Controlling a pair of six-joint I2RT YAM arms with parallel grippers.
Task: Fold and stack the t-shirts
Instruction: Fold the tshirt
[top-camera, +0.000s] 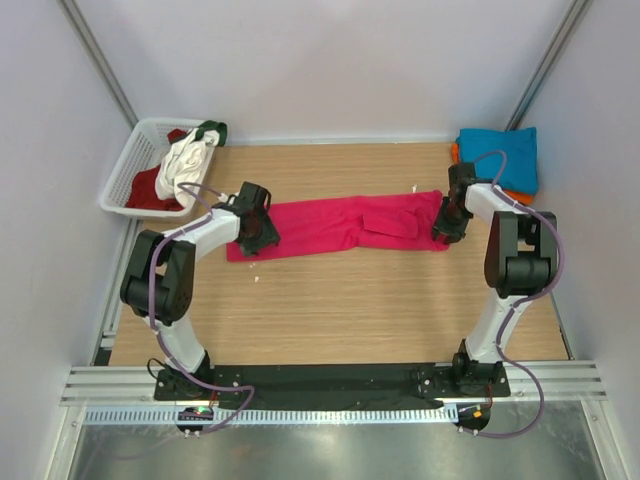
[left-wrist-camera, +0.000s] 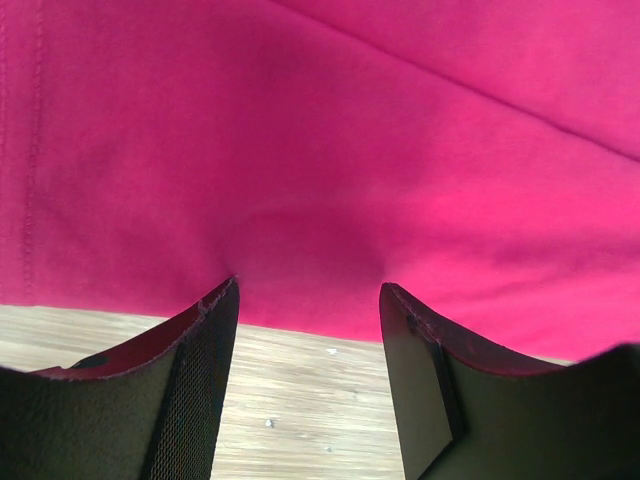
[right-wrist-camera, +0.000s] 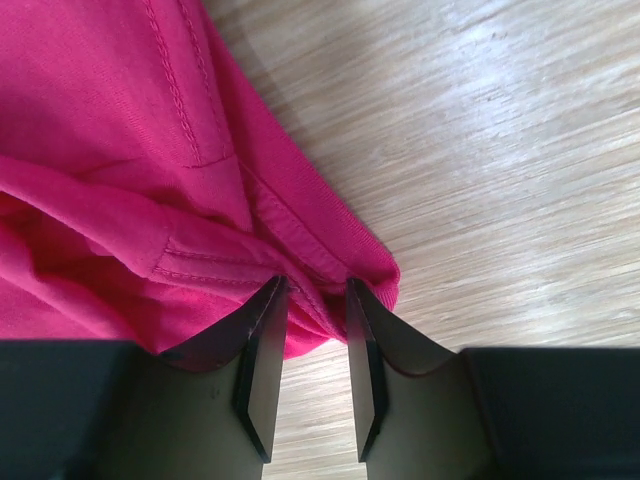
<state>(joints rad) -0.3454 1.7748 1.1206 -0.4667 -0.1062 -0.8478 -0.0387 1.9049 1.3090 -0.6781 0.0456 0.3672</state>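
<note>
Top external view: the magenta-pink t-shirt (top-camera: 330, 225) is laid out as a long strip across the middle of the wooden table (top-camera: 330, 310). The left gripper (top-camera: 258, 225) is on its left end and the right gripper (top-camera: 447, 222) on its right end.

Left wrist cam shows the fingers spread wide, tips on the shirt's edge, with the cloth lying flat between them. Right wrist cam shows the jaws nearly together at a hem fold, and I can't tell if it's actually pinched.

A folded teal-blue t-shirt (top-camera: 500, 155) sits on an orange t-shirt (top-camera: 457, 152) in the far right corner. A crumpled white t-shirt (top-camera: 188, 160) hangs in the white basket (top-camera: 122, 178) at far left.
</note>
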